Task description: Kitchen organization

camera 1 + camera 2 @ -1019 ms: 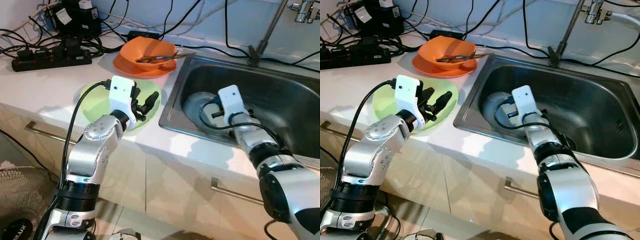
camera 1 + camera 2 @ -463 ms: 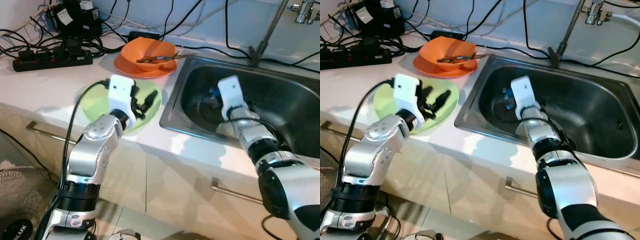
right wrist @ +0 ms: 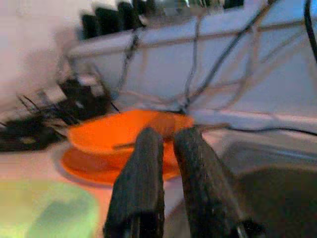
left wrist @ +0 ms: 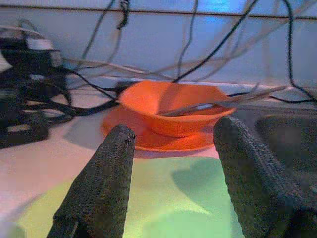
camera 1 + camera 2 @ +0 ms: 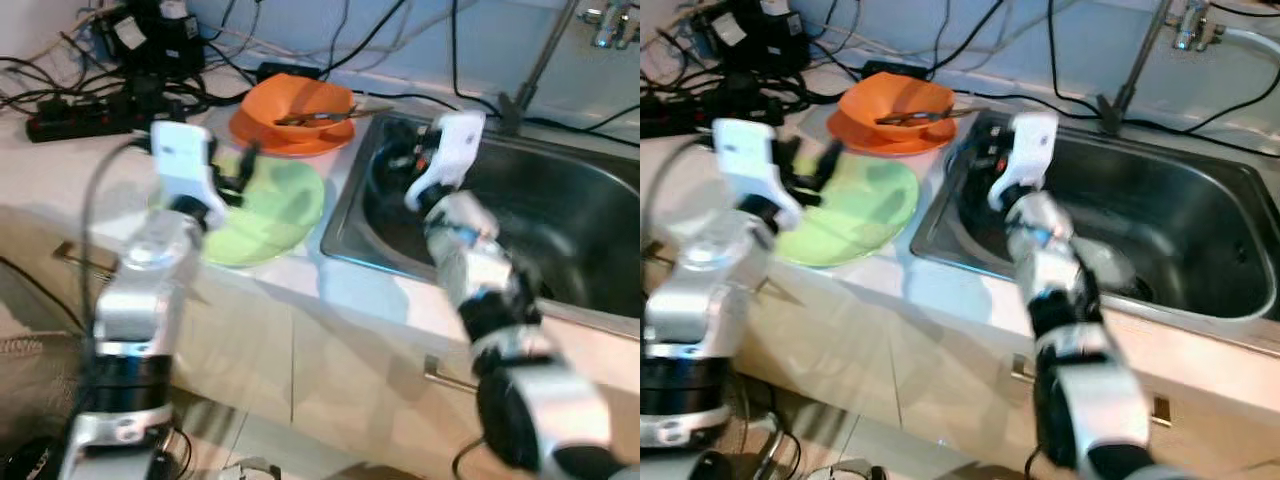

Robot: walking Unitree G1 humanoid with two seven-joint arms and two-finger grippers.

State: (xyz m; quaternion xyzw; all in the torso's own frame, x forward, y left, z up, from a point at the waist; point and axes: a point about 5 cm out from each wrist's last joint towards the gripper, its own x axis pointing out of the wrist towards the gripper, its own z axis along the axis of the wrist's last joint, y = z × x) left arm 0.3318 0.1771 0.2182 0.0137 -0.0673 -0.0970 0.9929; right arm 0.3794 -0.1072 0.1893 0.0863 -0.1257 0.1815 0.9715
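Observation:
A light green plate (image 5: 268,205) lies on the counter beside the sink (image 5: 570,200). Behind it an orange bowl (image 5: 297,100) rests on an orange plate (image 5: 300,140), with metal utensils (image 4: 223,101) lying across the bowl. My left gripper (image 4: 173,144) is open and empty, held above the green plate's left part and facing the bowl. My right gripper (image 3: 166,141) is shut with nothing in it, raised over the sink's left rim and also facing the bowl. A pale dish (image 5: 1105,265) lies blurred on the sink bottom.
A black power strip (image 5: 95,110) and a tangle of cables crowd the back left of the counter. The faucet stem (image 5: 530,70) rises behind the sink. Cabinet fronts with a bar handle (image 5: 75,255) run below the counter edge.
Both arms rose, with motion blur. The left gripper lifted off the green plate and swung left. The right gripper came up out of the sink basin to its left rim.

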